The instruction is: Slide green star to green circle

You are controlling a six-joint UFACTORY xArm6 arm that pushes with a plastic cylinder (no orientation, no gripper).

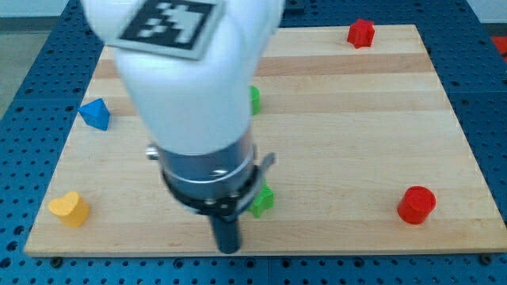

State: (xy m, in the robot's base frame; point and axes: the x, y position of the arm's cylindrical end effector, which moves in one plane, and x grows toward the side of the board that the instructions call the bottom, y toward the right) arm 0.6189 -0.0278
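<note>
My arm (186, 87) fills the middle of the view, a big white body with a black and white marker on top and a dark ring below. From this ring my straight dark rod goes down. My tip (228, 250) is at the bottom edge of the wooden board (356, 127), near the view's bottom, a little left of the middle. I have no fingers or jaws to open or close, only this rod, and it holds nothing.

The green star (262, 201) lies just beside my rod, on the view's right and a little higher than my tip. Only part of it shows, because the dark ring covers its left side. I cannot tell if the rod touches it or not.

The green circle (255, 99) is higher on the board, toward the view's top, directly above the star. Only a thin green edge of it shows past the white body, so its shape I cannot really make out.

A blue block (95, 114) sits at the view's left side, and a yellow heart-like block (69, 209) at the lower left corner. A red block (360, 32) stands at the top edge on the right, and a red cylinder-like block (417, 204) at the lower right.
</note>
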